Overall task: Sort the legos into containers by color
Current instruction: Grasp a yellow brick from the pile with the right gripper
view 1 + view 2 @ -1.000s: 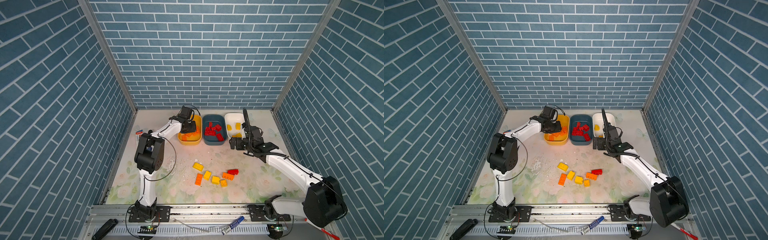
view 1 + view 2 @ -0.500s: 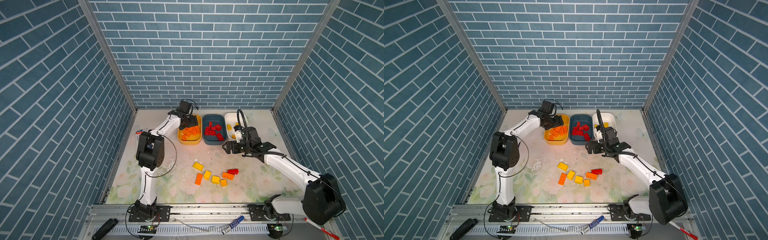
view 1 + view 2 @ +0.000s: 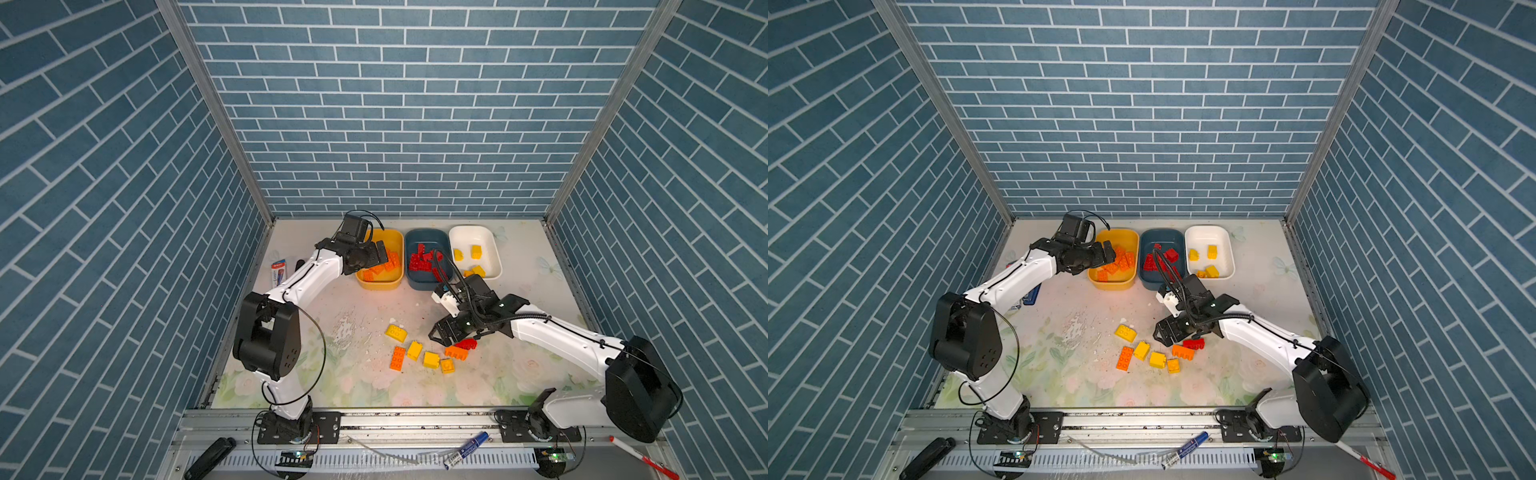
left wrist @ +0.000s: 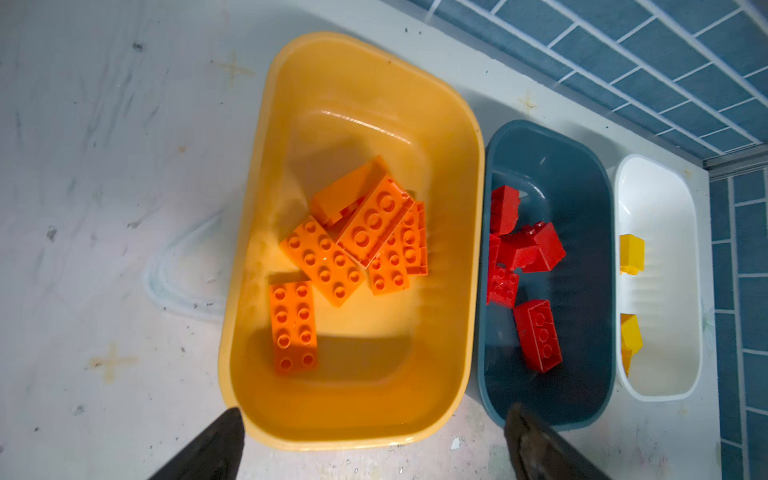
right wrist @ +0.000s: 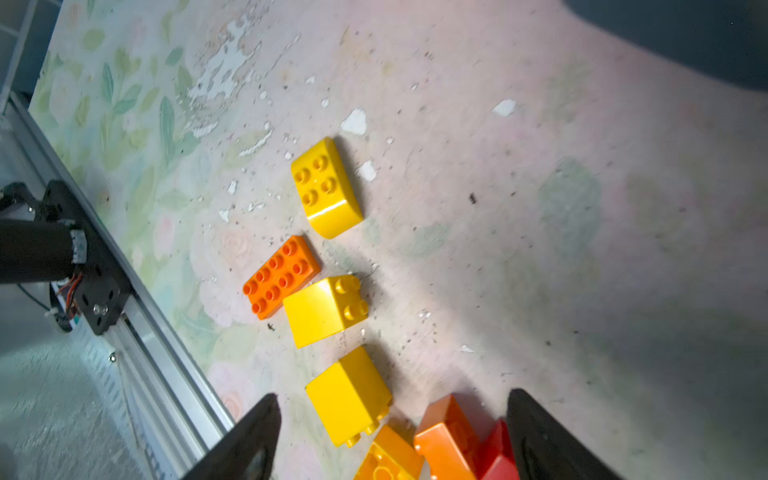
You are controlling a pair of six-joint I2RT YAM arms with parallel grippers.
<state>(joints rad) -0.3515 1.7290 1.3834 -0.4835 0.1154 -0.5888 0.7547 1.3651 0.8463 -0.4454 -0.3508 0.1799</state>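
The left end effector (image 4: 374,415) hung open over the smooth yellow tub (image 4: 473,208) of glossy studded orange legos (image 4: 328,266); red ones (image 4: 536,332) lay in the teal tub (image 4: 582,141), yellow ones (image 4: 631,253) in the white tub (image 4: 665,174) (far right). The right end effector (image 5: 392,401) gaped over loose bricks (image 5: 326,187) on the scuffed floral surface (image 5: 540,208).

I find bare floral mat (image 3: 353,307) left of centre, three shallow yellow, teal, white plastic tubs (image 3: 424,284) blocking the back, red-orange-yellow studded bricks (image 3: 431,360) cluttering mid-table
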